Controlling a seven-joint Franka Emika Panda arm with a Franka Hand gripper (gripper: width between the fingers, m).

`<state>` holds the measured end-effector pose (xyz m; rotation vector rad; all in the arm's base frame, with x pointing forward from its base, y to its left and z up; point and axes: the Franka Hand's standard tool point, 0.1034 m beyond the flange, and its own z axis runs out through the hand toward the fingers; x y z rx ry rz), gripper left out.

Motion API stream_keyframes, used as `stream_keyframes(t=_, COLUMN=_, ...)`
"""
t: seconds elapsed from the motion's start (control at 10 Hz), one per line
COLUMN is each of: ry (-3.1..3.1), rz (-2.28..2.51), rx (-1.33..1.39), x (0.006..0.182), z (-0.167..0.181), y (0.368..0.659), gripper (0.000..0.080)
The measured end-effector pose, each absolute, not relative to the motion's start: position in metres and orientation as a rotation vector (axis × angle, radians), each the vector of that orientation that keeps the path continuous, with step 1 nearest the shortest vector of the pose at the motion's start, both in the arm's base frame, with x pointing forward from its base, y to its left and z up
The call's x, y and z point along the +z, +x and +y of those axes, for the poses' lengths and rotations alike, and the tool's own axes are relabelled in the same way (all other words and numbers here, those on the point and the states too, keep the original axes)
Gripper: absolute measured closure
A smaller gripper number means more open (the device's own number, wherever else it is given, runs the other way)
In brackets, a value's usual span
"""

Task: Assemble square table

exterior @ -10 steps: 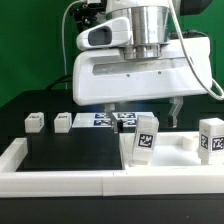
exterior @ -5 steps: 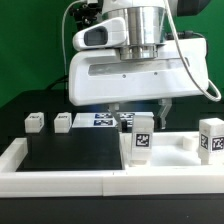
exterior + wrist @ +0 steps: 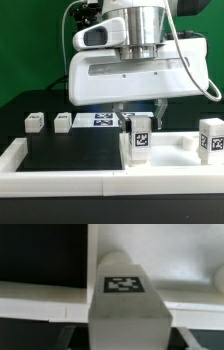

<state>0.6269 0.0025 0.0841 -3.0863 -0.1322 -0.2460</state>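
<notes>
**A:** What are the fingers (image 3: 160,113) doing?

**B:** A second ago they stood wide. Now they have drawn in on the leg (image 3: 141,140), one against each side. In the wrist view the leg fills the gap between them, so I read it as grasped.

**A:** Did the leg move?

**B:** Slightly, toward the exterior view's left, nudged as the fingers closed. It stays upright with its tag facing the exterior camera, and its foot is still on the tabletop (image 3: 178,160). It is not lifted.

**A:** And the gripper (image 3: 139,123)?

**B:** Straight above the leg, pointing down. I see no shift in it.

**A:** What else is around?

**B:** The other leg (image 3: 211,140) stands on the same tabletop, further to the exterior view's right. A third leg (image 3: 35,121) and a fourth leg (image 3: 62,121) sit on the dark table (image 3: 70,150) near the marker board (image 3: 101,119), well apart from the gripper.

**A:** What does that mean for the job?

**B:** I judge the screwing-in of this leg is under way. It is about midway in the task, and the right-hand leg looks fastened already.
</notes>
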Motion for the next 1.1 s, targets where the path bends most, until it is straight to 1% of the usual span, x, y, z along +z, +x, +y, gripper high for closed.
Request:
stream_keyframes(t=0.2, ry=-3.072, rz=0.066, rx=-0.24, x=0.0836, z=0.0038, y=0.6265, gripper=0.0509)
stream_keyframes(t=0.6, ry=-2.955, rz=0.78, rx=-0.24, x=0.0826, z=0.0, y=0.6263, gripper=0.0508)
stream_keyframes(t=0.9, ry=-2.741, rz=1.356, rx=-0.224, x=0.0817, z=-0.0014, y=0.6232, gripper=0.0507)
stream_keyframes(t=1.1, ry=-2.617, rz=1.61, rx=-0.222, x=0.0816, z=-0.0009, y=0.6214, gripper=0.0506)
